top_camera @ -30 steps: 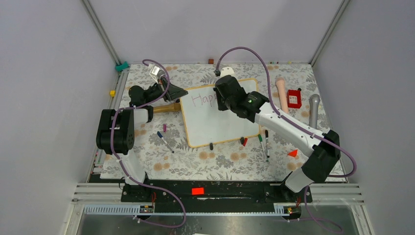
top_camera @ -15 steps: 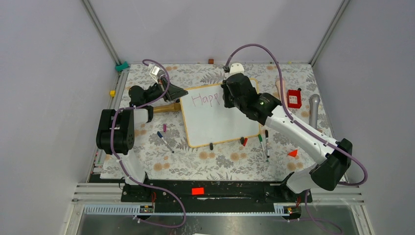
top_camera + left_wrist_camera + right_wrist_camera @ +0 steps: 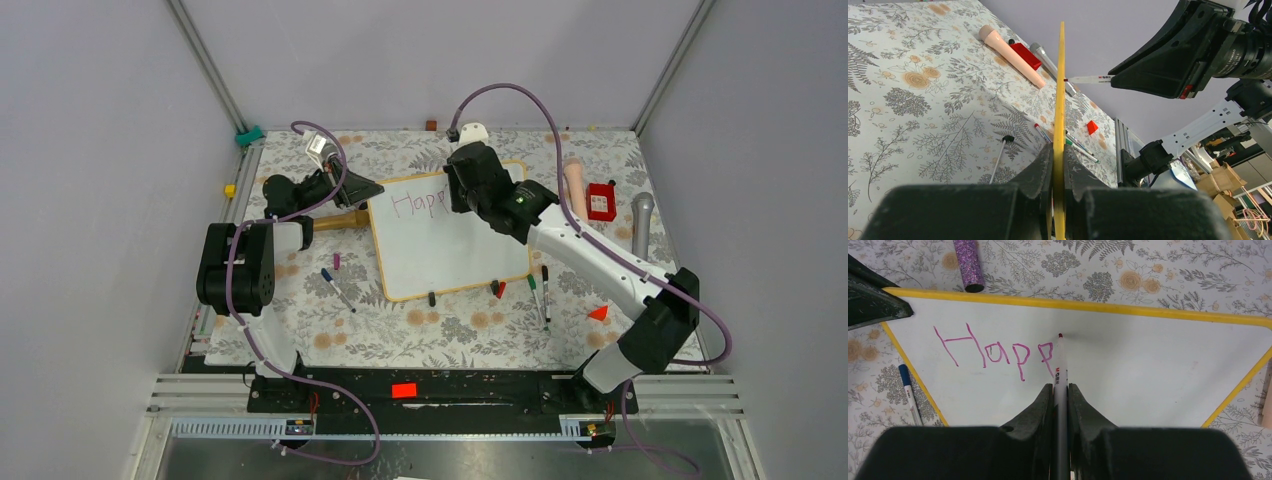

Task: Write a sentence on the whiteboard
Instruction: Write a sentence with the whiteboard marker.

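Floral surface (image 3: 300,300): left tool (image 3: 1058,165) clamps whiteboard (image 3: 1128,375) rim; right tool (image 3: 1060,390) shut on marker (image 3: 1060,360), tip beside "Happ" (image 3: 993,351).

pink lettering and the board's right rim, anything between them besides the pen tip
No. In the right wrist view, right of the lettering and the marker tip, the whiteboard is bare white to its rim.

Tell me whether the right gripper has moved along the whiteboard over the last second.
Yes. Against the whiteboard, which stayed put, the right gripper swung right along the top edge, then came partway back left, ending slightly right of and farther back than its start.
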